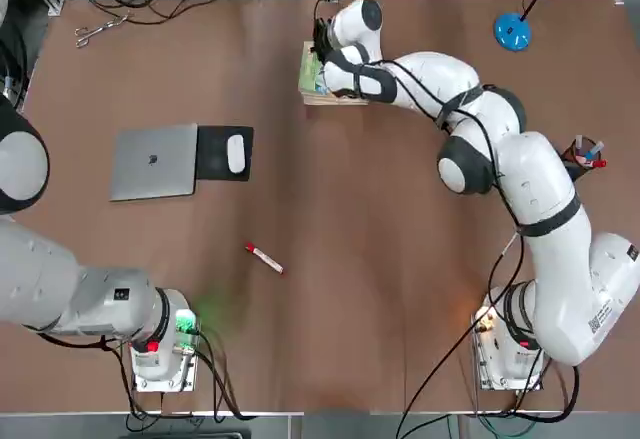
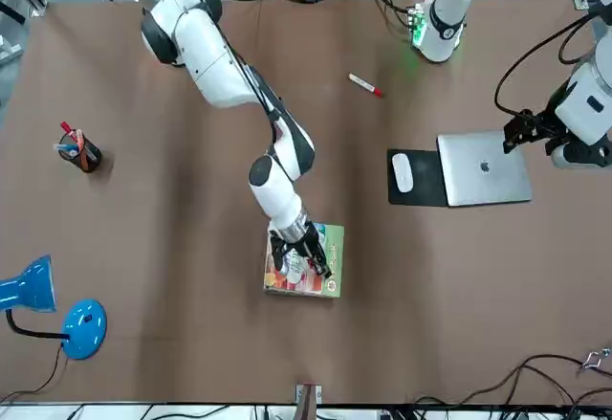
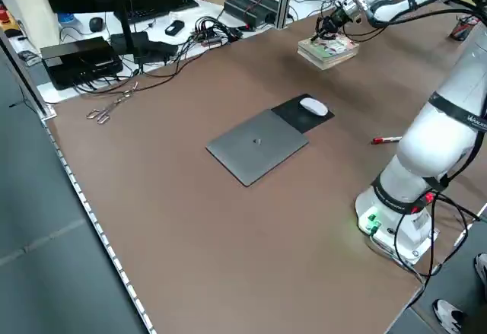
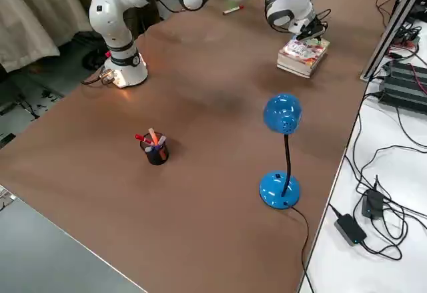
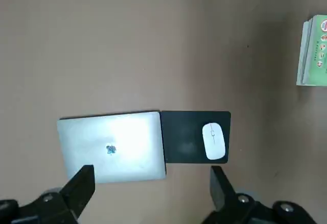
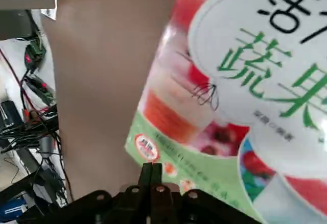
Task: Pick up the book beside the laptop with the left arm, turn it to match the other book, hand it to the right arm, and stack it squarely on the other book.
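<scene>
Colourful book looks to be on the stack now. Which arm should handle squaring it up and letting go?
Right. The right hand is at the book, fingers shut at its edge, atop the other book. The left hand hangs open above the laptop, far from the stack.

The overhead camera is looking straight down, arm bases at its bottom edge. The front camera is facing it from across the brown table [image 2: 172, 248], so sides are swapping. Both raised side cameras are peering diagonally over the tabletop. All four wide shots are sharing the colourful orange-pink paperback [image 2: 316, 267]. The left wrist camera is hanging high over the flat silver-grey laptop [image 5: 111, 146]; the right wrist camera is pressing close to the cover.
</scene>
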Motion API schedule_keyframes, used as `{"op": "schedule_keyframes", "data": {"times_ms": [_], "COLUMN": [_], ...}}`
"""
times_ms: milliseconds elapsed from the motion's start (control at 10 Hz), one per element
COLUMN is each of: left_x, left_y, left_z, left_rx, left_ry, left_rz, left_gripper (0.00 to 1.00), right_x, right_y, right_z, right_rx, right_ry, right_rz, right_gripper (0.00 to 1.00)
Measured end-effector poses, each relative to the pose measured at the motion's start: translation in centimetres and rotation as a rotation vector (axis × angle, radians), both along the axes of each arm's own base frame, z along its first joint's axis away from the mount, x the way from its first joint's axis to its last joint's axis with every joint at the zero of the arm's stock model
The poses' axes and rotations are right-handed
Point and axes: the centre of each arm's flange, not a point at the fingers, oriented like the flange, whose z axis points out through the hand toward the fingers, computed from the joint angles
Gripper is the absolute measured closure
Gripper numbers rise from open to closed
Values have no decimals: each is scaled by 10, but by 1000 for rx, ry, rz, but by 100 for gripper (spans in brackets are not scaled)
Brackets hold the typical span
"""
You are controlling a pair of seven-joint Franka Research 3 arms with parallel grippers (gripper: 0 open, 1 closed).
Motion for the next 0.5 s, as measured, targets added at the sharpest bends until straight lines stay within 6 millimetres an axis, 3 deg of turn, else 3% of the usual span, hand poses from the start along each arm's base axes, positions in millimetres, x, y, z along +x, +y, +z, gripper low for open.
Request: {"op": "schedule_keyframes", "data": {"times_ms": [200, 500], "left_x": [0, 0], "left_y": [0, 0], "left_z": [0, -1], "left_rx": [0, 0], "left_ry": [0, 1], "left_rz": [0, 0], "left_gripper": [0, 0], "right_x": [10, 29], "right_y": [-7, -40], "right_z": [41, 87], "right_rx": [7, -74], "right_ry": [4, 64], "right_rz": [1, 87], "right_gripper": [99, 95]}}
